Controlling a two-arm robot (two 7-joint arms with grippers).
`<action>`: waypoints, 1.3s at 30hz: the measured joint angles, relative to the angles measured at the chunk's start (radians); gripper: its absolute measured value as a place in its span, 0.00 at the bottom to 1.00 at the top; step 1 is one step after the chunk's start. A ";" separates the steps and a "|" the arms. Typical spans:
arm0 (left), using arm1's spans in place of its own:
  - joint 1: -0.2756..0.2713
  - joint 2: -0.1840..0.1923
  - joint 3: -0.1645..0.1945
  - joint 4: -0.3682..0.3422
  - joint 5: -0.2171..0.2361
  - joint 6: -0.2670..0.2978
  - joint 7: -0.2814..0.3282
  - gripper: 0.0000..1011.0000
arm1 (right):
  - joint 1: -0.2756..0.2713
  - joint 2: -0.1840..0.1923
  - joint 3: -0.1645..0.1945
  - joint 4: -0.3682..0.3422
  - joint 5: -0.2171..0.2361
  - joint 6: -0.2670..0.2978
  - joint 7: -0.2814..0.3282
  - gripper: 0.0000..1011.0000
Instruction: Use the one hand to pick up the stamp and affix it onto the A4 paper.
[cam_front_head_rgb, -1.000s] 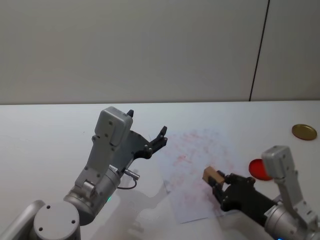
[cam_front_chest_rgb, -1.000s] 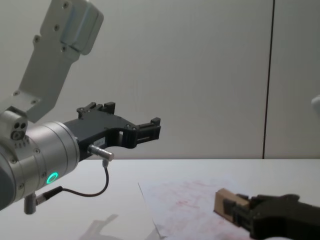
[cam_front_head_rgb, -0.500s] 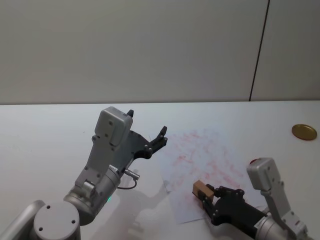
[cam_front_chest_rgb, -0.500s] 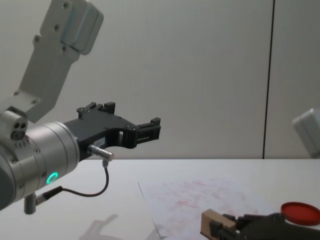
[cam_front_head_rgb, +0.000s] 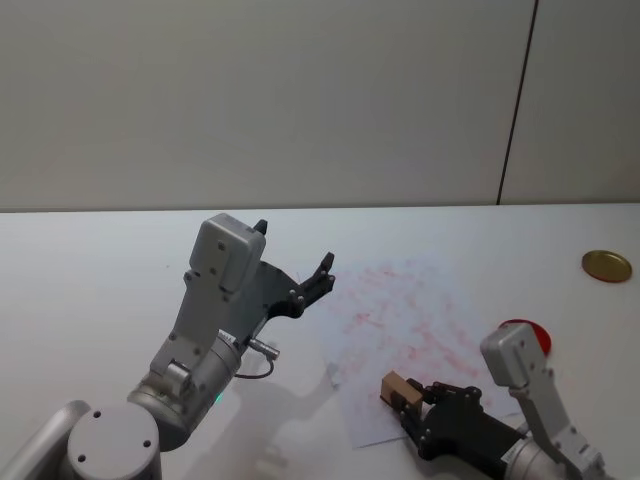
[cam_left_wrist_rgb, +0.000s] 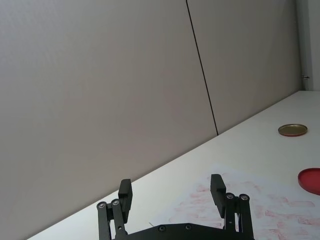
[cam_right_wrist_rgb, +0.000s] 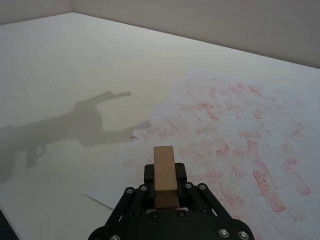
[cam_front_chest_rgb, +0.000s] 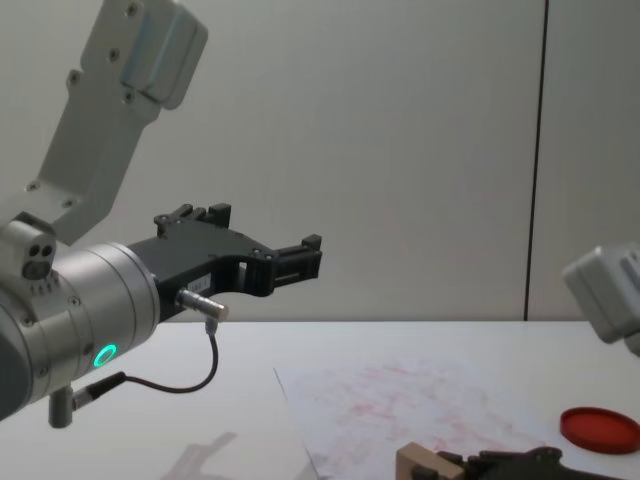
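Head camera: high, angled down onto worktop (cam_front_head_rgb: 80, 250). Chest camera: low, level across worktop. Left wrist camera: behind left hand (cam_left_wrist_rgb: 170, 186), facing wall (cam_left_wrist_rgb: 100, 75). Right wrist camera: close behind right hand (cam_right_wrist_rgb: 165, 175), over A4 paper (cam_right_wrist_rgb: 240, 115). All four share paper; head, chest, right wrist share stamp (cam_front_head_rgb: 397, 386).

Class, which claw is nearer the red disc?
Right. The right claw, shut on the wooden stamp, is low over the paper, the red disc just to its right; the open left claw hangs raised off the paper's left side.
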 joint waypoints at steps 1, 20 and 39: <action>0.000 0.000 0.000 0.000 0.000 0.000 0.000 0.98 | 0.002 0.000 0.000 0.002 -0.001 0.001 0.001 0.22; 0.000 0.000 0.000 0.000 0.000 0.000 0.000 0.98 | 0.020 0.004 0.007 0.010 0.015 0.024 0.026 0.22; 0.000 0.000 0.000 0.000 0.000 0.000 0.000 0.98 | 0.054 0.038 0.076 -0.033 0.082 -0.048 -0.063 0.22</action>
